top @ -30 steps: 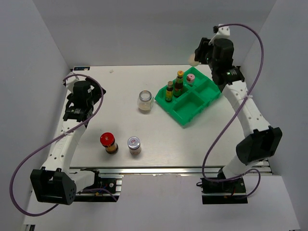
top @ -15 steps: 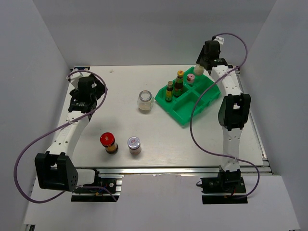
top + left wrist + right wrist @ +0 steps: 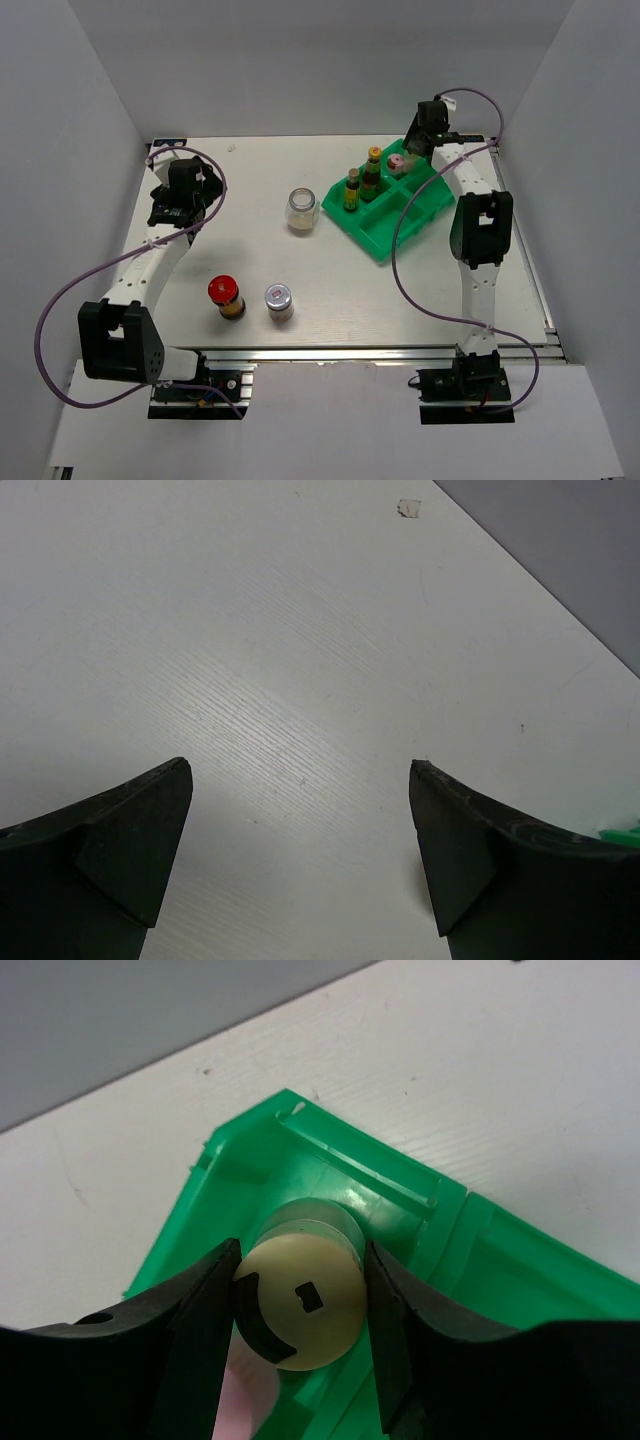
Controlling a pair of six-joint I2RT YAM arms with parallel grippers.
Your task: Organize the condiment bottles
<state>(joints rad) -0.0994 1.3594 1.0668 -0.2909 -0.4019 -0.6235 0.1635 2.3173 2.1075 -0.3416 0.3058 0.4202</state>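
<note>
My right gripper (image 3: 300, 1260) is shut on a pale shaker with a yellow-green cap (image 3: 305, 1305), holding it upright in the far corner compartment of the green tray (image 3: 330, 1130). I cannot tell whether it rests on the tray floor. In the top view the right gripper (image 3: 418, 140) partly hides that shaker. A pink-capped shaker (image 3: 396, 162) and two dark yellow-capped bottles (image 3: 352, 188) (image 3: 373, 172) stand in the tray (image 3: 400, 215). A clear glass jar (image 3: 302, 208), a red-lidded jar (image 3: 225, 296) and a silver-lidded jar (image 3: 279, 300) stand on the table. My left gripper (image 3: 300, 780) is open over bare table.
The left gripper (image 3: 190, 185) hovers at the table's far left, well away from the jars. Grey walls close in the back and both sides. The tray's two near compartments hold nothing. A small mark (image 3: 408, 508) lies near the table's far edge.
The right arm has come down from high above and brought the yellow-green-capped shaker into the tray's far corner. The left gripper has shifted slightly toward the far right, still open.
</note>
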